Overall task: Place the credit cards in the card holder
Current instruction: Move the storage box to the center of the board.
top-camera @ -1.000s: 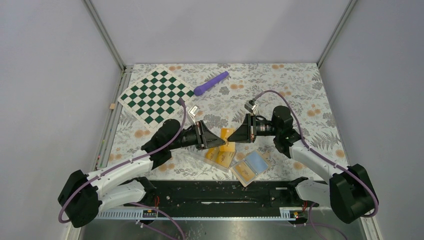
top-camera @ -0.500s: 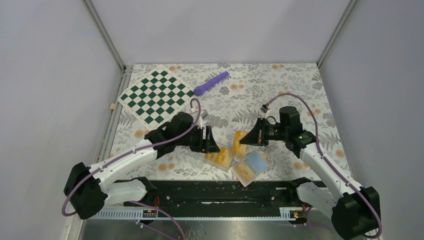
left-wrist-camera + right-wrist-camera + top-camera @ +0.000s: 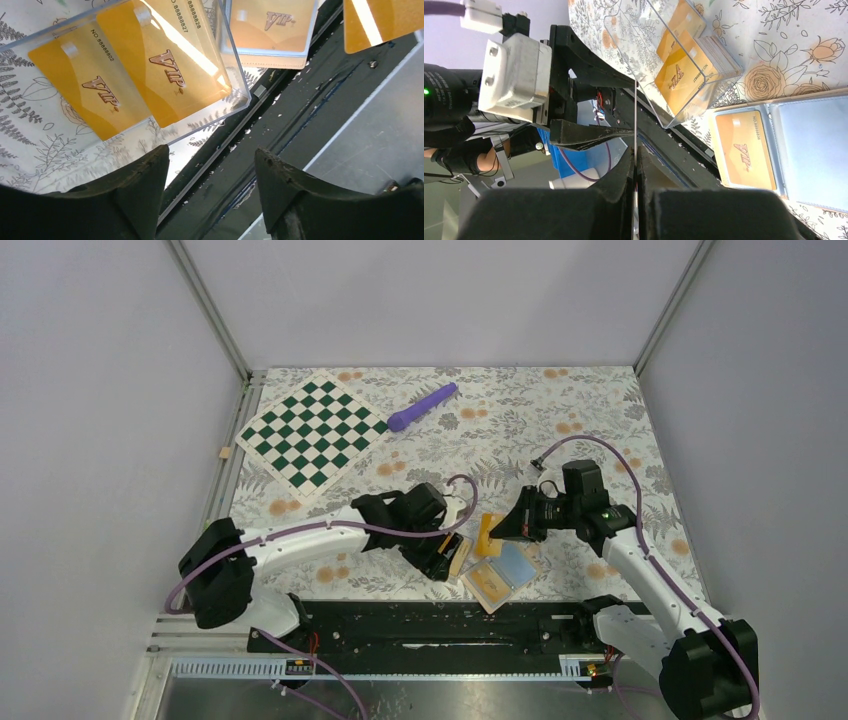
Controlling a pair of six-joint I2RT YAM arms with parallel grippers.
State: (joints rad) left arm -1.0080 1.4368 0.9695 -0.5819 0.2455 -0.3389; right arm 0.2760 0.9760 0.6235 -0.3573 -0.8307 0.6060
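Note:
My right gripper (image 3: 500,530) is shut on an orange credit card (image 3: 486,535) and holds it tilted, face upward, well above the far-left edge of the open tan card holder (image 3: 517,563). The holder lies flat, with a light blue pocket on one half and another orange card (image 3: 488,583) in the other. In the right wrist view the held card (image 3: 635,110) shows as a thin line between the shut fingers (image 3: 624,167). My left gripper (image 3: 445,558) is open and empty over the clear case (image 3: 235,95), which holds more orange cards (image 3: 165,70).
A green checkerboard (image 3: 313,431) lies at the far left and a purple pen-like tool (image 3: 422,406) at the far middle. The table's near edge and black rail (image 3: 450,620) run right below the case and holder.
Both grippers held the card together a second ago. The left one let go and swung down over the clear case. The right one carried the card right and nearer, to the card holder.

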